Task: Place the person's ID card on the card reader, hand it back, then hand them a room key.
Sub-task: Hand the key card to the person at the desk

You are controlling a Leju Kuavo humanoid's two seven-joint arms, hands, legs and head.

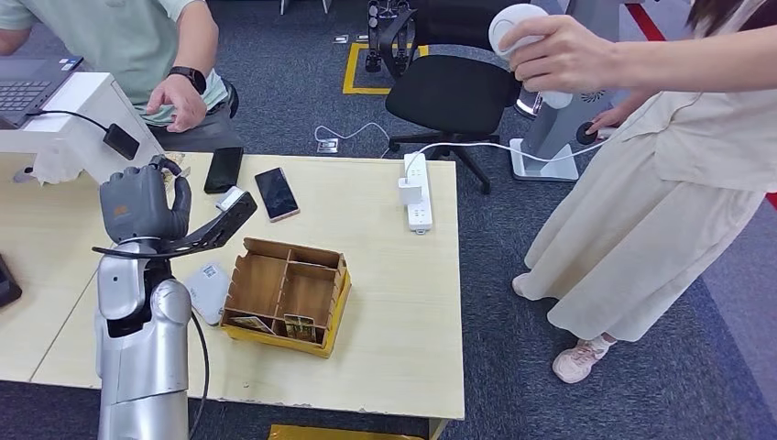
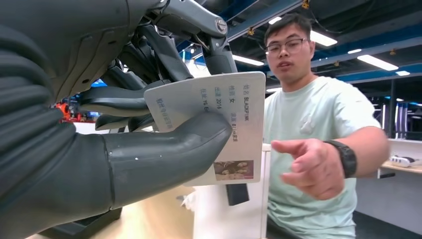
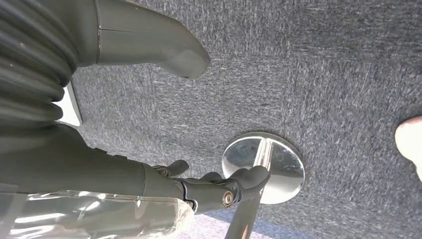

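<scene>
My left hand (image 1: 142, 206) is raised above the table's left part, facing the seated person. It pinches the white ID card (image 2: 234, 107) between thumb (image 2: 164, 154) and fingers, with a small photo at one corner of the card. The seated person in a pale green shirt stretches a hand (image 2: 311, 167) with a black watch toward the card, a short gap away. A flat white card reader (image 1: 209, 289) lies on the table beside a wooden compartment box (image 1: 275, 284) that holds key cards (image 1: 298, 327). My right hand (image 3: 189, 124) hangs over grey carpet, fingers apart, holding nothing.
Two phones (image 1: 223, 170) (image 1: 276, 193) lie on the table's far side, and a white power strip (image 1: 419, 191) lies near its right edge. A second person stands at the right holding a white device (image 1: 513, 27). A black office chair (image 1: 454, 92) stands beyond the table.
</scene>
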